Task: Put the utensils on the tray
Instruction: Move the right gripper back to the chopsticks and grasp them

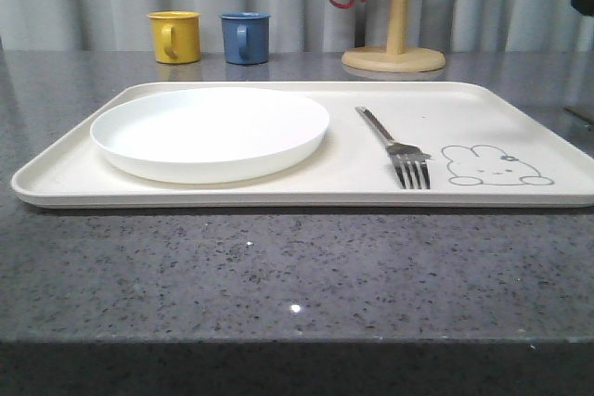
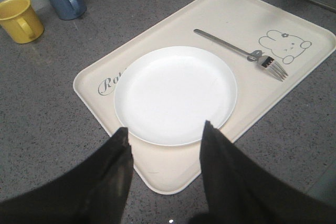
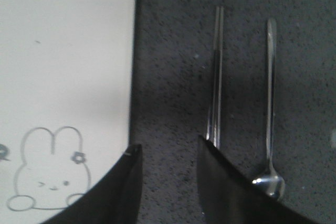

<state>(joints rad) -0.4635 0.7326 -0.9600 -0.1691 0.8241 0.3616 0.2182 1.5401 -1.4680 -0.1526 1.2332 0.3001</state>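
Tray [image 1: 83, 166] holds the plate [image 1: 210, 132] at left and the fork [image 1: 397, 151] right of it, near the rabbit drawing [image 1: 494, 165]. Left gripper [image 2: 165, 140] hangs spread and empty above the plate's near edge. Chopsticks [image 3: 216, 77] and spoon [image 3: 270, 103] lie on the counter [image 3: 173, 77] off the tray's right rim. Right gripper [image 3: 169, 163] is parted, empty, beside the chopsticks. Risk: flat, thin chopsticks may slip or split apart if pinched off-centre; one finger may nudge the spoon.

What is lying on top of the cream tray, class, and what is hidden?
On the tray lie a white plate and a fork. The plate covers part of the tray's script.
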